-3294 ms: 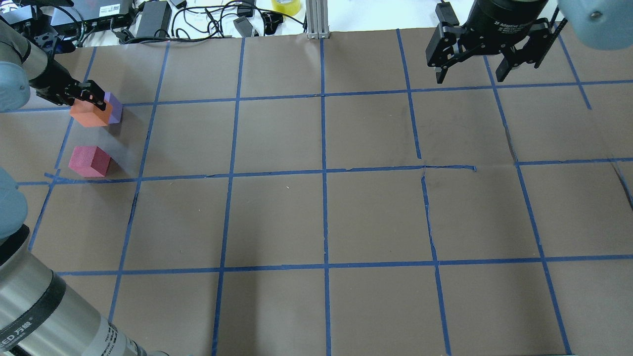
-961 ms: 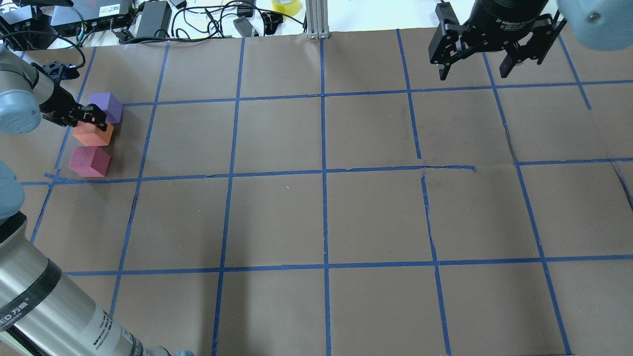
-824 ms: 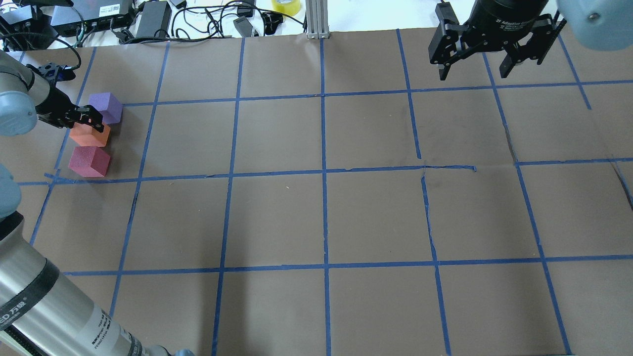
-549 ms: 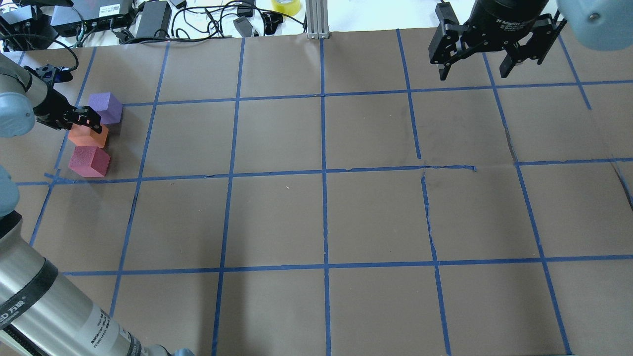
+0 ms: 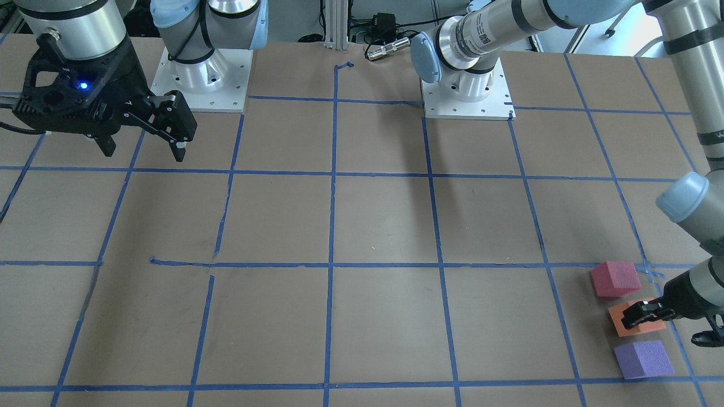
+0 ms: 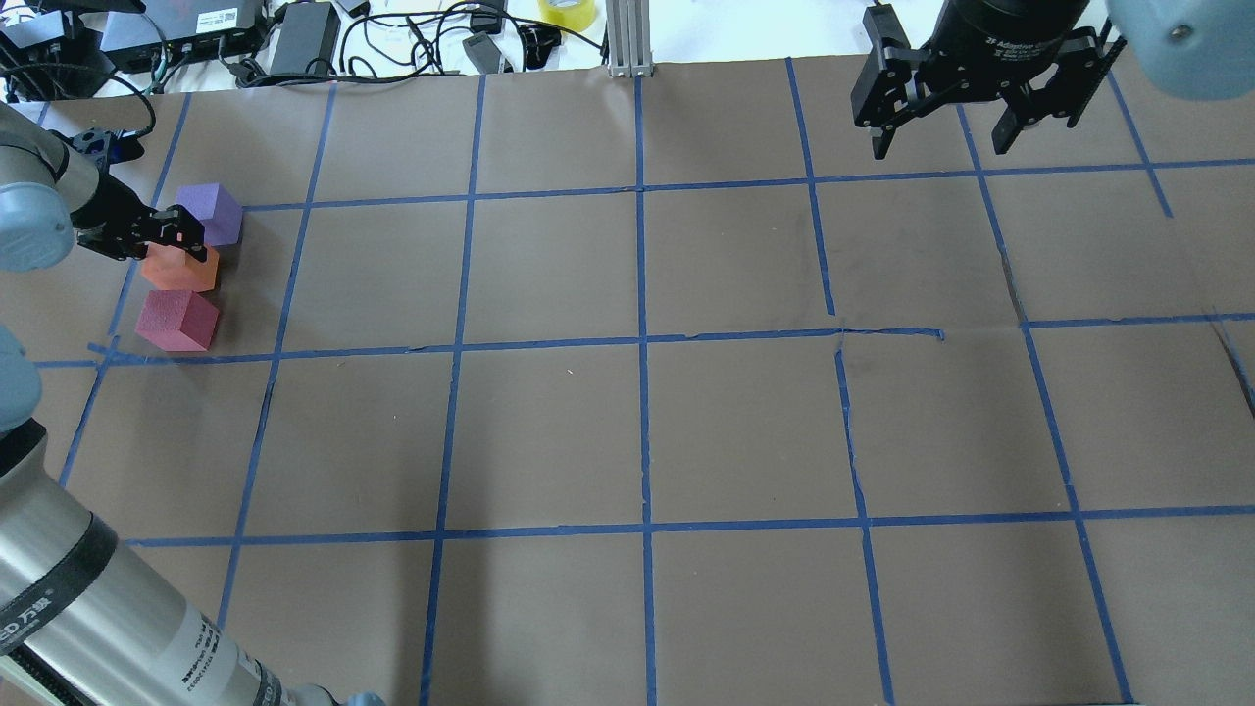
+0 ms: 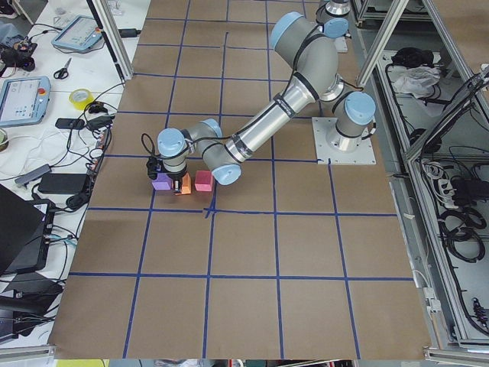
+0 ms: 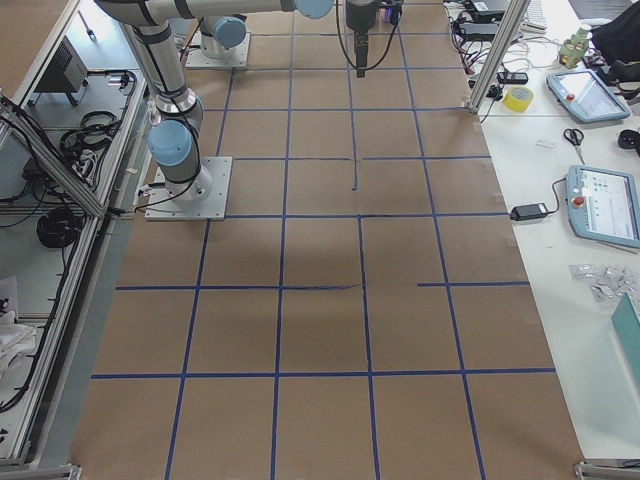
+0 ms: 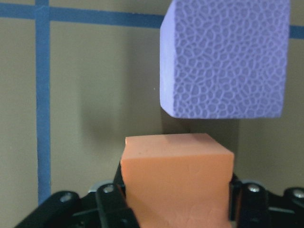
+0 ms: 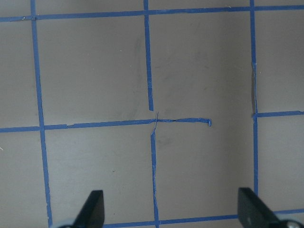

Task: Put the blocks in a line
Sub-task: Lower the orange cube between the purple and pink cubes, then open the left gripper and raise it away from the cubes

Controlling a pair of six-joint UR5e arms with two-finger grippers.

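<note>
Three foam cubes stand in a short row at the table's far left: the purple block [image 6: 211,211], the orange block [image 6: 186,273] and the pink-red block [image 6: 176,321]. The front-facing view shows the same row: pink-red block [image 5: 615,278], orange block [image 5: 628,327], purple block [image 5: 643,359]. My left gripper [image 6: 176,233] is low over the orange block. In the left wrist view the left gripper [image 9: 178,204] is shut on the orange block [image 9: 178,175], with the purple block [image 9: 223,57] just beyond it. My right gripper [image 6: 939,147] hangs open and empty at the far right.
Brown paper with a blue tape grid [image 6: 642,338] covers the table. Cables, power bricks and a yellow tape roll [image 6: 567,12] lie beyond the far edge. The two arm bases [image 5: 466,90] stand at the robot's side.
The left gripper carried the orange block from in front of the purple block and lowered it between purple and pink-red. In the last second it barely shifted. The right arm stayed put.
</note>
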